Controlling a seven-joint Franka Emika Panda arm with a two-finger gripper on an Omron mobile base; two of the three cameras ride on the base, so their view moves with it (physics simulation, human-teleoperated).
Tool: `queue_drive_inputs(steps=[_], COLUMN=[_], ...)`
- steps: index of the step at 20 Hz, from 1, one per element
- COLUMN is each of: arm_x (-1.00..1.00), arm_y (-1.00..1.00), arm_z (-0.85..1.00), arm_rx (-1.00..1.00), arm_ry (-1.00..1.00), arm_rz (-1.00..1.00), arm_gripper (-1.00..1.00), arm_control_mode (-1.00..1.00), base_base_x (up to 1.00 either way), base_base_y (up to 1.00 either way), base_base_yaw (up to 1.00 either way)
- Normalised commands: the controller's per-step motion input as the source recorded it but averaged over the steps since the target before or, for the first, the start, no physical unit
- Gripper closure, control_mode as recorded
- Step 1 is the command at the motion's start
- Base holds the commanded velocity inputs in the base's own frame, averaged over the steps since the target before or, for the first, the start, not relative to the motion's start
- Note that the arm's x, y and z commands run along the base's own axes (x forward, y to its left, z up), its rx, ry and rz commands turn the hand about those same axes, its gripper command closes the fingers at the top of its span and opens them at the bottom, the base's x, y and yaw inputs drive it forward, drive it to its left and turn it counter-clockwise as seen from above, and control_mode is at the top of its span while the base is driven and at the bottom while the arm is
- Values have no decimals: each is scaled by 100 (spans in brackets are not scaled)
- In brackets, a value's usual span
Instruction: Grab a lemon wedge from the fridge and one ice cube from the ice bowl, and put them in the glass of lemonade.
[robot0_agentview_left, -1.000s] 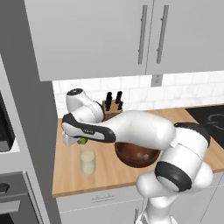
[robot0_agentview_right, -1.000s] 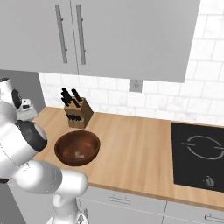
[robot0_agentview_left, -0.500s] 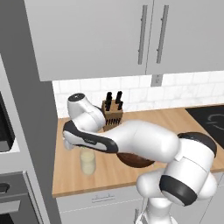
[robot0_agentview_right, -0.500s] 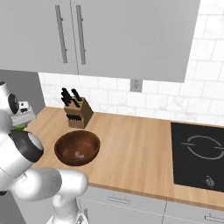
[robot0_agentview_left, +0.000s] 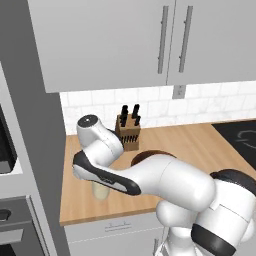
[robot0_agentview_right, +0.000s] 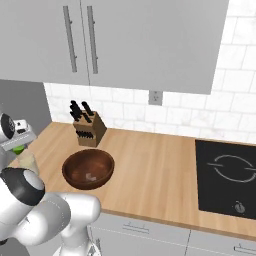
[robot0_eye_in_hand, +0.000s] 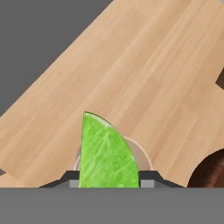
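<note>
Between my fingertips the small bright lime-green wedge (robot0_eye_in_hand: 107, 153) sat clamped, its point running away from my gripper (robot0_eye_in_hand: 108, 181); directly beneath it lay the small clear tumbler of pale lemonade (robot0_eye_in_hand: 142, 158), rim ringing the wedge; the wide dark-brown bowl (robot0_agentview_right: 88, 168) stood off to one side.

lemon wedge (robot0_eye_in_hand: 108, 153) over glass of lemonade (robot0_eye_in_hand: 142, 158)

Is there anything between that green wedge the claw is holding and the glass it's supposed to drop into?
Nothing visible. In the hand view the lemon wedge, pinched in the claw, hangs right over the rim of the glass of lemonade, with only open air between them. The ice bowl sits off to the side on the counter.
</note>
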Motion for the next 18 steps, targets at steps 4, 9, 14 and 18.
queue_drive_inputs(steps=[4, 9, 14, 18], arm_x=[0, 0, 0, 0], arm_y=[-5, -11, 0, 0], arm_z=[0, 3, 0, -17], arm_rx=[0, 2, 0, 0], arm_ry=[-1, -5, 0, 0], arm_rz=[0, 0, 0, 0], arm_gripper=[100, 100, 100, 100], arm_control_mode=[-100, -100, -100, -100], base_base_x=[0, 0, 0, 0], base_base_y=[0, 0, 0, 0], base_base_yaw=[0, 0, 0, 0])
